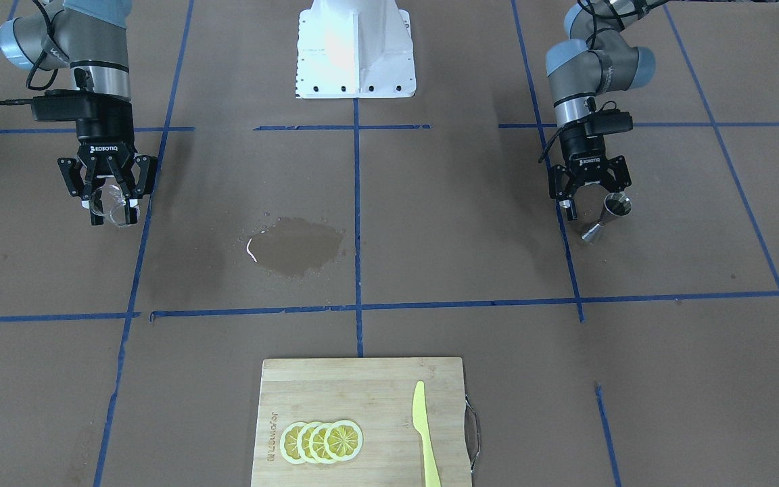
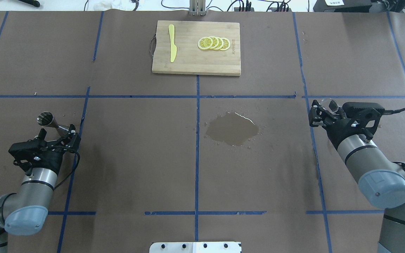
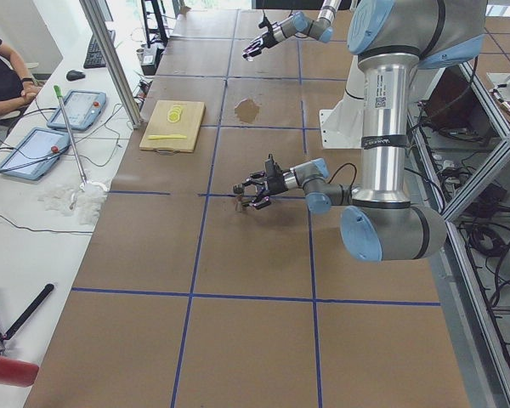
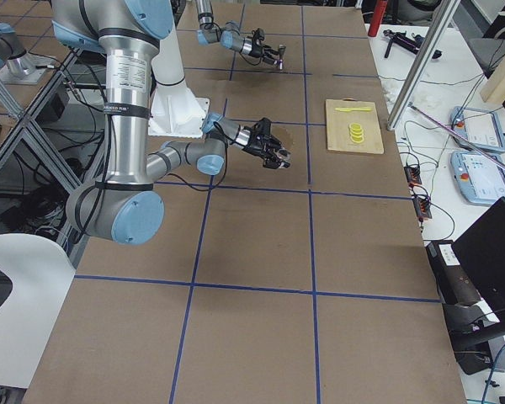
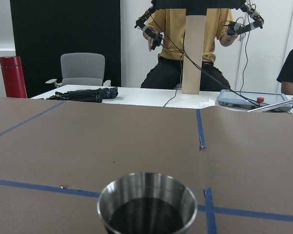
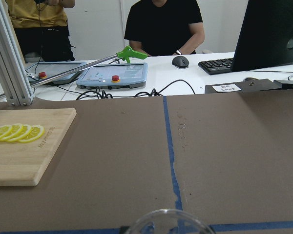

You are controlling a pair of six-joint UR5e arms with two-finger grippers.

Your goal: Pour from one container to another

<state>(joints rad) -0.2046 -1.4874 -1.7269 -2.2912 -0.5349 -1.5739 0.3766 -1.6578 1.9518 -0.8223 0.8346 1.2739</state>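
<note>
The steel hourglass jigger (image 1: 607, 216) stands upright on the brown table at my left, and its rim fills the bottom of the left wrist view (image 5: 146, 204) with a dark inside. My left gripper (image 1: 591, 215) lies level and low, fingers spread wider than the jigger on either side of it, open. Off to my right, the small clear glass cup (image 1: 113, 204) is held above the table with my right gripper (image 1: 115, 218) shut on it. Only its rim (image 6: 166, 222) shows in the right wrist view. Overhead, the jigger (image 2: 49, 121) and the glass (image 2: 330, 104) are far apart.
A wet puddle (image 1: 295, 245) darkens the table's middle between the arms. A wooden cutting board (image 1: 376, 392) at the operators' edge carries lemon slices (image 1: 322, 441) and a yellow knife (image 1: 425, 433). The white robot base (image 1: 356, 51) sits at the back. Operators sit beyond the table.
</note>
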